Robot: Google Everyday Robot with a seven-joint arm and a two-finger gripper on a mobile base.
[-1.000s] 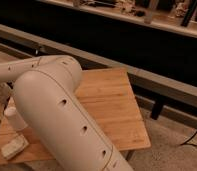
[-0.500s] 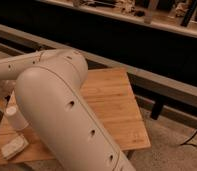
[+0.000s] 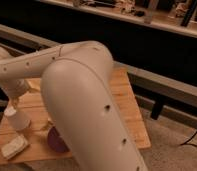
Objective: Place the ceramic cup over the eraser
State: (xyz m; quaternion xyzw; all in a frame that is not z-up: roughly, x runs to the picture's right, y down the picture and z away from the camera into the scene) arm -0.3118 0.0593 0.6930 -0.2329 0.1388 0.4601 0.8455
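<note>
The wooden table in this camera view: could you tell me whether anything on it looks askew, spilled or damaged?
Nothing stands out. The ceramic cup is upright under the gripper near the wooden table's left edge; the eraser lies flat just in front of it, uncovered. A dark purple round object sits partly hidden behind the arm.

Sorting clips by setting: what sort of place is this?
Likely a lab or workshop: a wooden table on bare floor, a cluttered shelf behind. The gripper sits over the ceramic cup, beside the eraser.

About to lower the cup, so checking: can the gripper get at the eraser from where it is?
Probably yes. The gripper sits right above the cup, and the eraser lies just in front of the cup on the wooden table, with nothing between them.
</note>
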